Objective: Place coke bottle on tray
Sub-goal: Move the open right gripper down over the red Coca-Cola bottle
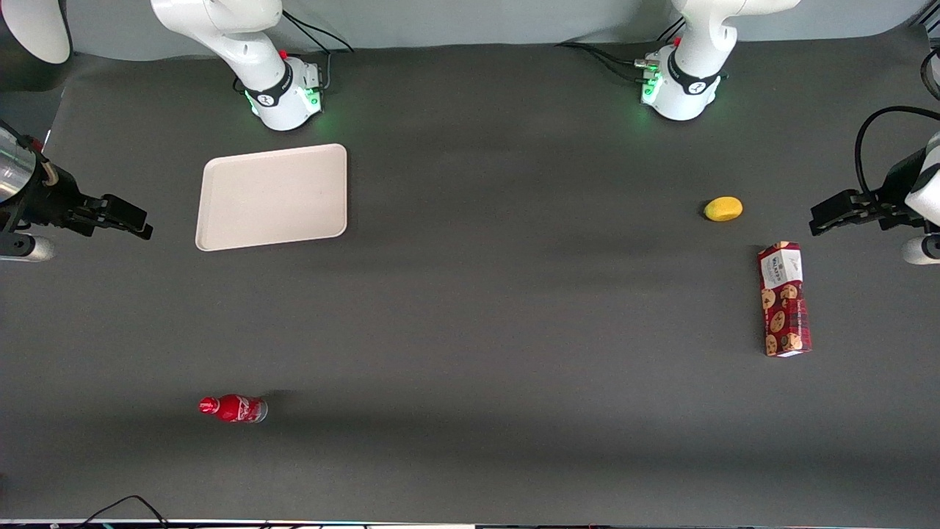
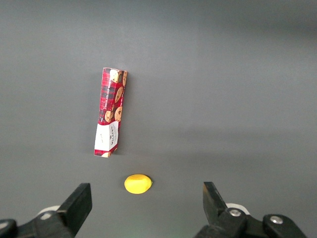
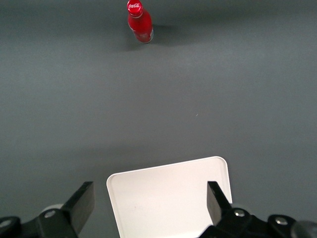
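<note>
The coke bottle [image 1: 233,408] is a small red bottle with a red cap, standing on the dark table near its front edge. It also shows in the right wrist view [image 3: 140,22]. The cream tray [image 1: 273,196] lies flat and empty, farther from the front camera than the bottle, close to the working arm's base; its rim also shows in the right wrist view [image 3: 168,171]. My right gripper [image 1: 136,224] hangs above the table beside the tray, toward the working arm's end, well away from the bottle. It is open and empty [image 3: 150,203].
A red cookie box [image 1: 784,299] and a small yellow fruit [image 1: 723,209] lie toward the parked arm's end of the table; both also show in the left wrist view, box [image 2: 110,112] and fruit [image 2: 137,183]. The working arm's base [image 1: 283,92] stands just past the tray.
</note>
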`<action>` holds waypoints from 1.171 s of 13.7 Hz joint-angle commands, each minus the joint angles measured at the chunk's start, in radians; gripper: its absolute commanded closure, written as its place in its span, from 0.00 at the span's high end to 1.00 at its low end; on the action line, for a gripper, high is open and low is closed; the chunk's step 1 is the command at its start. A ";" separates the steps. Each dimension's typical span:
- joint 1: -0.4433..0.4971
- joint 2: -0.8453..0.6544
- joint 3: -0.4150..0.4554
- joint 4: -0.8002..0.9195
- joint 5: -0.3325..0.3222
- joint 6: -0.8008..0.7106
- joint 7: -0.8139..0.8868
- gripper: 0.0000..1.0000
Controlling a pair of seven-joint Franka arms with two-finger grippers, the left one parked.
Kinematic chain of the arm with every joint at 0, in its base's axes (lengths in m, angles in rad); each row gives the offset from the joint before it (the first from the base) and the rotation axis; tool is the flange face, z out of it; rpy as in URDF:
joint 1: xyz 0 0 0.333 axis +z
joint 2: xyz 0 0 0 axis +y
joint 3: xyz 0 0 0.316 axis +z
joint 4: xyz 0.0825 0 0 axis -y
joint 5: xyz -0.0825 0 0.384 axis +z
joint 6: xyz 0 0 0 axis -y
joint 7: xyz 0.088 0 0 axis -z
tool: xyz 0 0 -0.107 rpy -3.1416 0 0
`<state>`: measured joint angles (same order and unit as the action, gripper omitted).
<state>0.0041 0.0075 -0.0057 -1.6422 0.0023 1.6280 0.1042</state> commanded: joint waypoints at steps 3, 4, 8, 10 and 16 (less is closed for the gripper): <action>0.004 0.020 0.004 0.033 -0.015 -0.010 -0.018 1.00; 0.002 0.032 0.004 0.047 -0.016 -0.010 -0.020 1.00; 0.001 0.173 0.004 0.184 -0.016 -0.010 -0.021 1.00; -0.007 0.305 0.003 0.299 -0.016 -0.010 -0.078 1.00; -0.001 0.615 -0.002 0.555 -0.015 0.109 -0.090 1.00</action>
<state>-0.0009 0.5333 -0.0080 -1.1825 -0.0010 1.7058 0.0341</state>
